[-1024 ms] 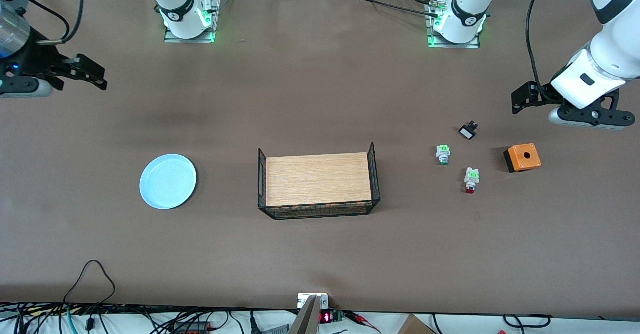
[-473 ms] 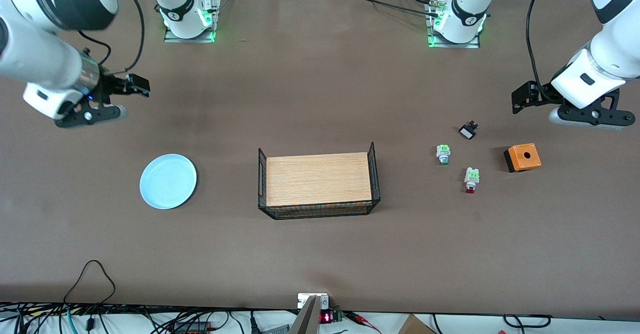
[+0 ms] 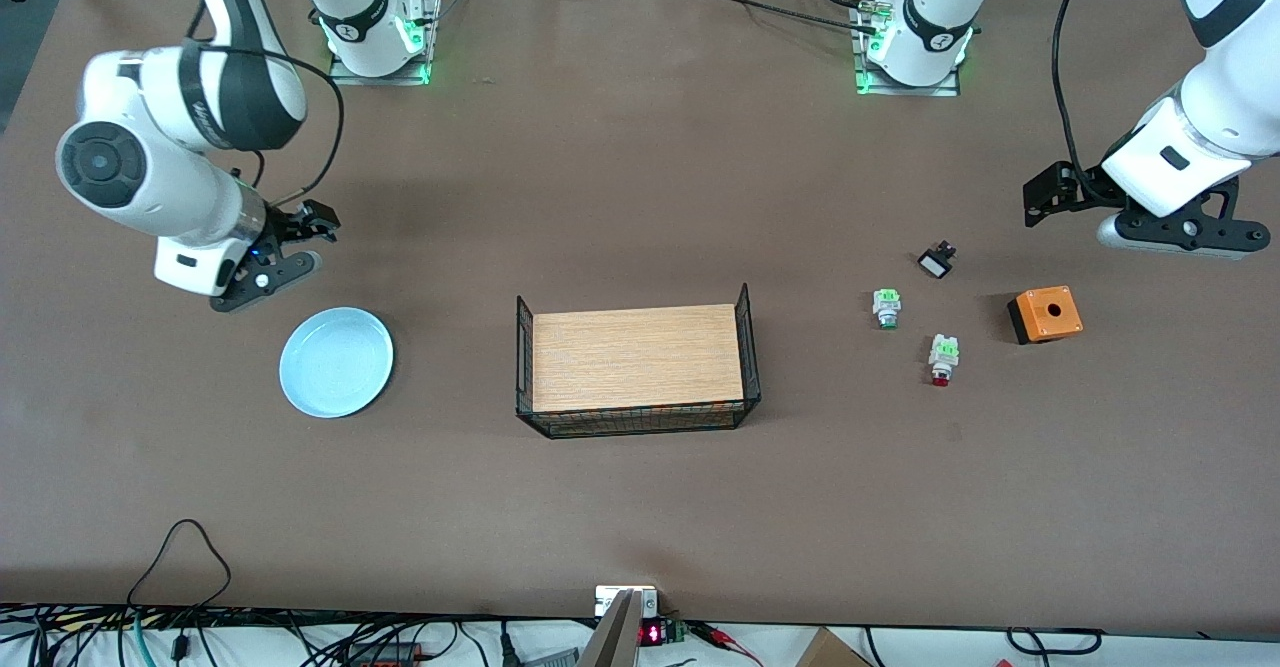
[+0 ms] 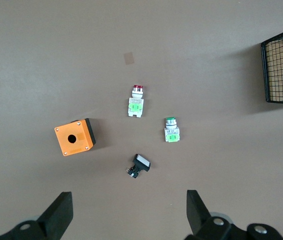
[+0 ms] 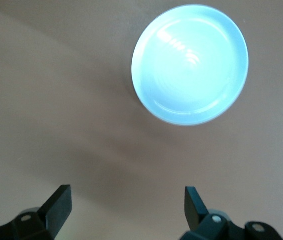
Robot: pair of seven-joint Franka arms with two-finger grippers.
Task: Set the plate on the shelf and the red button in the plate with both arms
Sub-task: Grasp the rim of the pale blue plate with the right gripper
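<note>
The red button (image 3: 941,358) lies on its side on the brown table (image 3: 640,507) toward the left arm's end, its long axis running nearer-to-farther from the front camera, with the red cap at the nearer end and the white-and-bright-green block body at the farther end. A like switch with a green, silvery tip (image 3: 886,307) lies just beside it, a little farther from the camera and toward the table's middle, pointing the same way. A small black part with a white face (image 3: 936,262) sits farther still, and an orange box with a round hole in its top and a black base (image 3: 1045,314) stands toward the left arm's end of the group; all four are apart from one another. The plate (image 3: 336,361) is a round, glossy pale-blue shallow dish with a raised rim, flat on the table toward the right arm's end. Between plate and buttons stands a black wire basket (image 3: 748,347) with a wood-grain board as its floor. The left gripper (image 4: 129,212) waits in the air over the table near the black part, fingers spread wide and empty. The right gripper (image 5: 124,207) hangs over bare table just beside the plate, fingers also spread wide, holding nothing.
</note>
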